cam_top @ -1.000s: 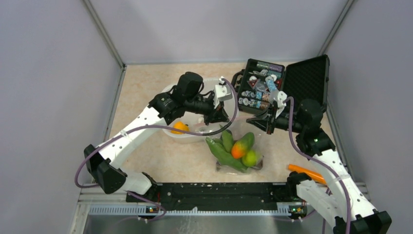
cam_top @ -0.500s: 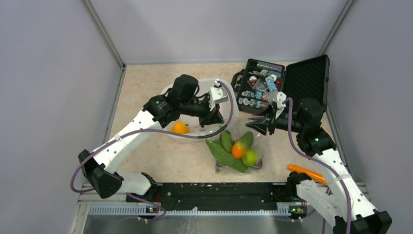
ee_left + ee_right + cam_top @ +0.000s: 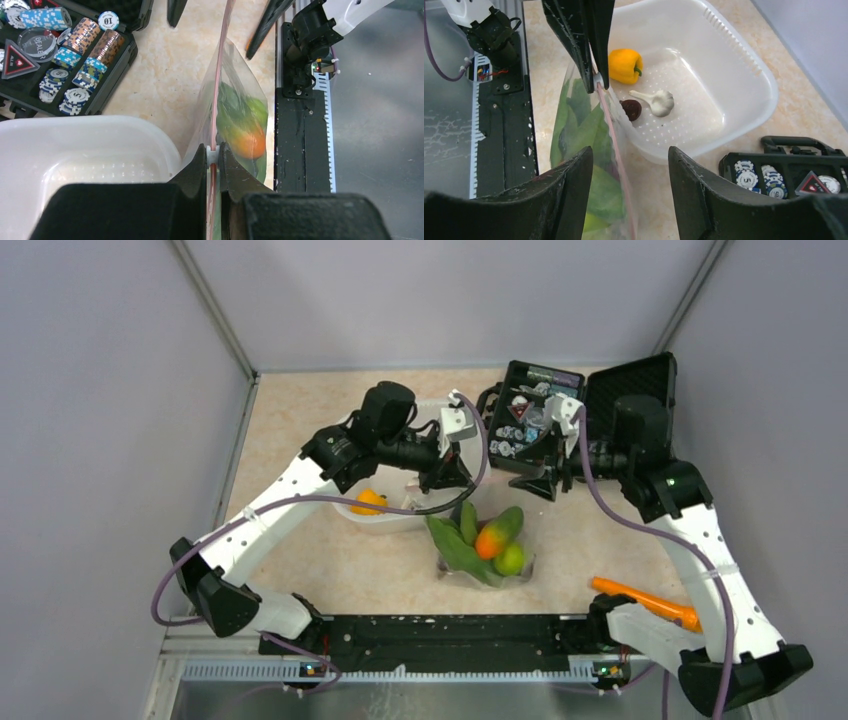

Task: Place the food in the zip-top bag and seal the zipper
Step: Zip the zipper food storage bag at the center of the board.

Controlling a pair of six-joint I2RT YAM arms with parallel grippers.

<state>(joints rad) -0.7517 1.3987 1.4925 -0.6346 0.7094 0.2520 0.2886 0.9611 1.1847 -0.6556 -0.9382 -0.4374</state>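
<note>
— Top external first: what do we find changed since a second ago?

— Our right gripper (image 3: 545,480) was closed at the mouth of the zip-top bag (image 3: 452,578). Now its jaws stand spread, and it has drawn back toward the black case (image 3: 625,390) in the far right corner of the table (image 3: 300,420).

— And our left gripper (image 3: 447,475)?

— It still pinches the zipper (image 3: 216,110). On the left wrist view we see its jaws pressed on the pink strip from both sides, just beside the white tub (image 3: 100,120).

— On the right wrist view we see that strip run up between the spread fingers (image 3: 574,175), touching neither.

— Where is the food?

— The leafy green piece (image 3: 455,550), the orange-and-green fruit (image 3: 497,533) and the green round fruit (image 3: 510,558) lie inside the bag, at the middle of the table toward its near edge, almost where we saw them before. The yellow pepper (image 3: 625,65), the whitish piece (image 3: 656,101) and a dark piece (image 3: 630,109) sit in the tub. One orange piece (image 3: 640,598) lies at the near right edge.
</note>
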